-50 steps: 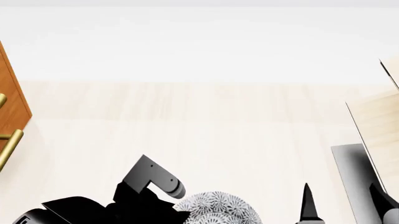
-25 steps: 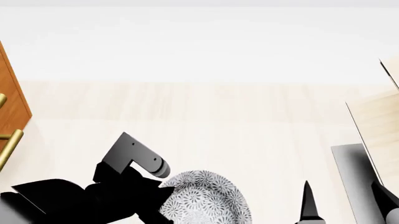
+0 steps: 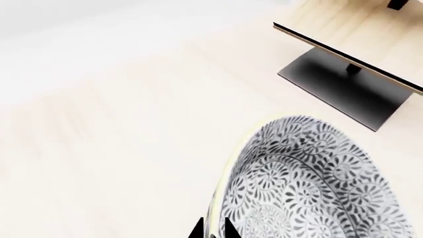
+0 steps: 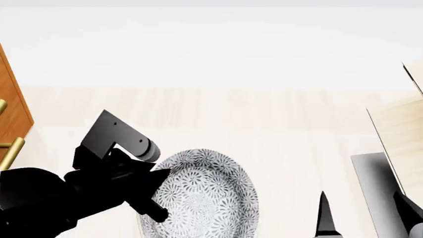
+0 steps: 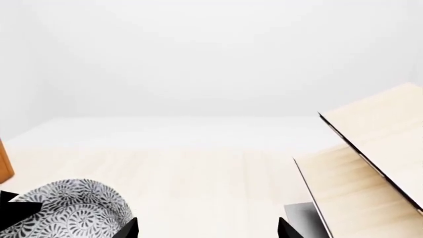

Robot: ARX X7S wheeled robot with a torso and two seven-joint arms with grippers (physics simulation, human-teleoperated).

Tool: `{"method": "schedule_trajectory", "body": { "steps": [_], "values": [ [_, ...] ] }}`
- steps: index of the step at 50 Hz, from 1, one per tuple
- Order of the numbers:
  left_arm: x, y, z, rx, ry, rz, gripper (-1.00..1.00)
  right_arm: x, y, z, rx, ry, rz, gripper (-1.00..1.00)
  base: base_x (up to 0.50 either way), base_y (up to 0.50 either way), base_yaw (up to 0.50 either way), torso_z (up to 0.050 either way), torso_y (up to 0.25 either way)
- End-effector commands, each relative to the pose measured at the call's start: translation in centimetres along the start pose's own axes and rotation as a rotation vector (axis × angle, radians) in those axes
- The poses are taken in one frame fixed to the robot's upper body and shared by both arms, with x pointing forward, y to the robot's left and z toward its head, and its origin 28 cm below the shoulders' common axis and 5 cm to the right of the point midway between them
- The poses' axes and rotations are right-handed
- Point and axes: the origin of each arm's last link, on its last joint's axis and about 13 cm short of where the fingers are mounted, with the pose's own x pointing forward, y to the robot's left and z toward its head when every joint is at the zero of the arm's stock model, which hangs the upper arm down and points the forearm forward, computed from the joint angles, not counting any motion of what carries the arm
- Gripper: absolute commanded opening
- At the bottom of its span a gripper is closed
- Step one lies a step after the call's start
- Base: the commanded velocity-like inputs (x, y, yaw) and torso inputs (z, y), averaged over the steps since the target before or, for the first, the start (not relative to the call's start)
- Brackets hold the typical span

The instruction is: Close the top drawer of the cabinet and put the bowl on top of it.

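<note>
Two black fingertips of the left hand pinch the rim of the round deep white bowl with its dense grey-blue petal pattern, holding it tilted above the pale wood floor. Nearby, the right hand shows two pointed black tips set well apart, spread with nothing between them. Farther left in the head view stands the orange-brown wooden cabinet with brass bar handles, well apart from the bowl. At right rises the pale light-wood shelf structure on a black base. No writing or labels can be read anywhere.
</note>
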Motion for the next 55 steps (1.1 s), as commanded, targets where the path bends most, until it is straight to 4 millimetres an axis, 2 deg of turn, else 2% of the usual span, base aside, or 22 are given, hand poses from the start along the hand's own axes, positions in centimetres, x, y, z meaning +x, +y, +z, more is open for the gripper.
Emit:
{"method": "schedule_trajectory", "body": {
  "steps": [1,21,35,48,55],
  "values": [
    [-1.6,0.0,2.6,0.011,-0.095,0.004,-1.00,-0.3,-0.1,0.7,-0.005,-0.014,0.004,1.00,0.00,0.00,0.00,0.000,0.000],
    [-4.3,0.4,6.3,0.039,-0.182,0.057,-1.00,-0.7,0.0,1.9,-0.017,-0.034,0.010,1.00,0.00,0.00,0.00,0.000,0.000],
    [-6.1,1.2,8.0,0.027,-0.232,0.110,-1.00,-1.2,-0.3,2.2,-0.019,-0.044,0.006,1.00,0.00,0.00,0.00,0.000,0.000],
    [-7.3,2.0,8.1,0.043,-0.249,0.157,-1.00,-1.6,-0.4,2.2,-0.016,-0.049,-0.001,1.00,0.00,0.00,0.00,0.000,0.000],
    [-8.0,2.3,8.8,0.052,-0.261,0.181,-1.00,-1.5,-0.4,2.2,-0.018,-0.049,0.000,1.00,0.00,0.00,0.00,0.000,0.001]
  ]
}}
